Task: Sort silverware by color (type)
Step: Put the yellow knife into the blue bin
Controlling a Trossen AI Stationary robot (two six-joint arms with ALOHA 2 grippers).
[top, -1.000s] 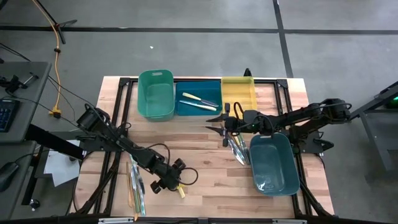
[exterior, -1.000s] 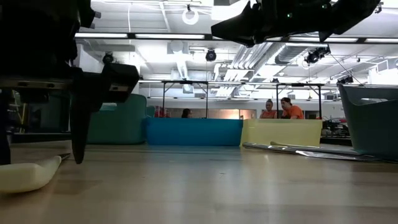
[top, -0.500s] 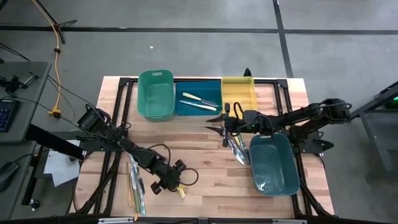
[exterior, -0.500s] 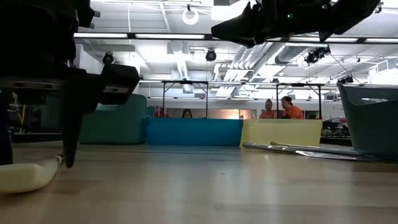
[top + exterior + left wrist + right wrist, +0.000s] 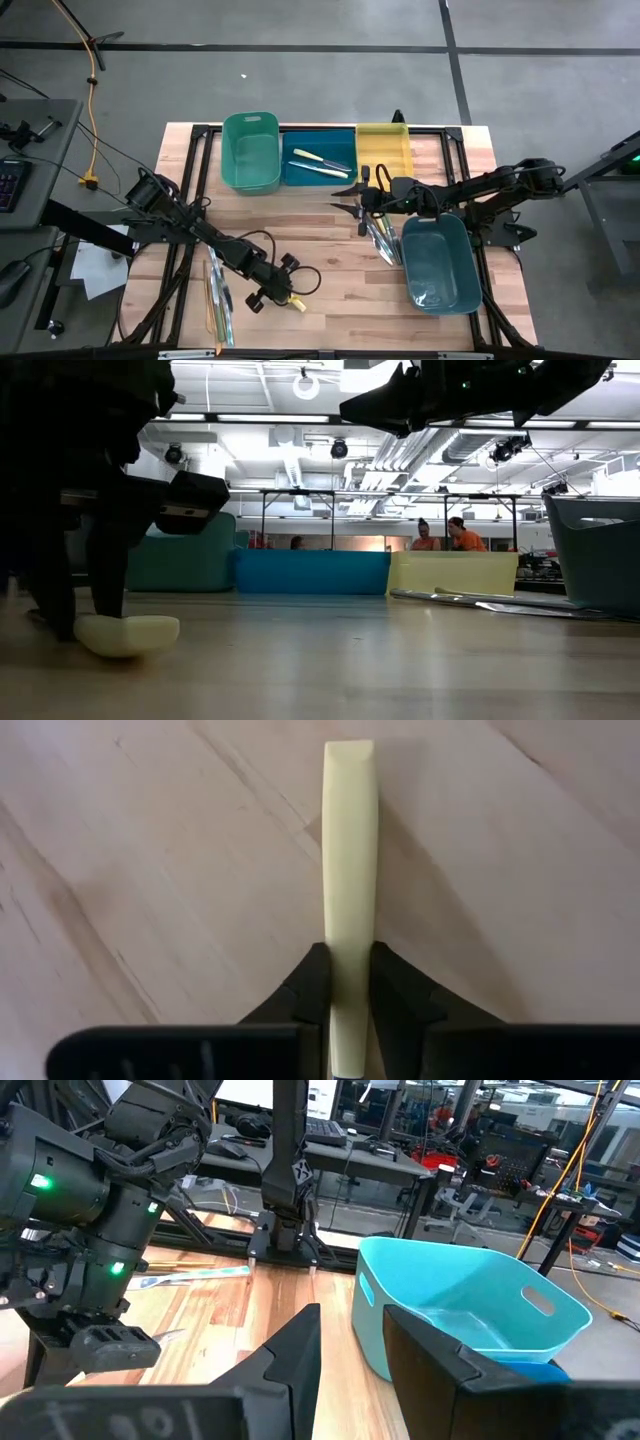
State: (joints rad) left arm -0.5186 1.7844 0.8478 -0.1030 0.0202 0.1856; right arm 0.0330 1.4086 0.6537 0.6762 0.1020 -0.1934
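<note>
Since the earlier frame left gripper [image 5: 348, 1005] had closed on the pale yellow utensil [image 5: 349, 870] lying on the table [image 5: 340, 290] near its front edge; right gripper [image 5: 358, 206] hung part-spread above loose silverware [image 5: 382, 240] beside the teal bin [image 5: 440, 262].

Three bins are set touching in a row along the far edge of the worktop [image 5: 330, 230]: the left bin [image 5: 251, 151], the middle bin [image 5: 318, 160] with two utensils [image 5: 320, 162] laid in it, and the right bin [image 5: 384, 150]. A fourth bin [image 5: 438, 263] is placed at the right side, nearer the front. Just beside its left wall a bundle of silverware [image 5: 381, 238] is spread, with the right gripper [image 5: 362, 205] positioned over its far end. Near the front left edge another group of utensils [image 5: 217, 295] is laid. To their right, the left gripper [image 5: 283, 296] is closed around a single utensil handle [image 5: 349, 870] that is lying on the worktop.
</note>
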